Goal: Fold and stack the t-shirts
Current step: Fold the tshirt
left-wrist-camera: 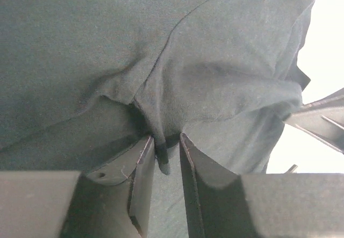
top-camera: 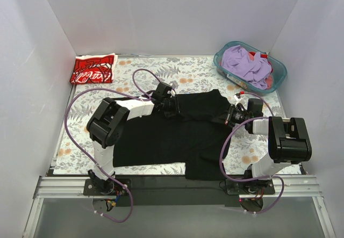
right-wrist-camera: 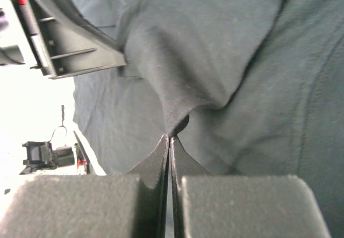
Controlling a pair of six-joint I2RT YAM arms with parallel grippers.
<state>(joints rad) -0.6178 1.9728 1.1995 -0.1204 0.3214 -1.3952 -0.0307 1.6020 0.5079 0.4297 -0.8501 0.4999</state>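
The large black t-shirt (top-camera: pixel 177 136) lies spread across the middle of the table, its far edge bunched between the two grippers. My left gripper (top-camera: pixel 170 107) is at the shirt's far middle part. In the left wrist view the left gripper (left-wrist-camera: pixel 165 138) is closing on a fold of the black t-shirt (left-wrist-camera: pixel 215 77) that is drawn in between its tips. My right gripper (top-camera: pixel 233 115) is at the shirt's right edge. In the right wrist view the right gripper (right-wrist-camera: pixel 171 137) is shut tight on a pinched ridge of the black t-shirt (right-wrist-camera: pixel 204 50). The red t-shirt (top-camera: pixel 93 69) with white lettering lies folded at the back left corner.
A teal basket (top-camera: pixel 277 66) holding purple cloth (top-camera: pixel 244 63) stands at the back right. The table has a floral cover (top-camera: pixel 183 71). White walls close in the left, back and right sides. Purple cables loop beside both arms.
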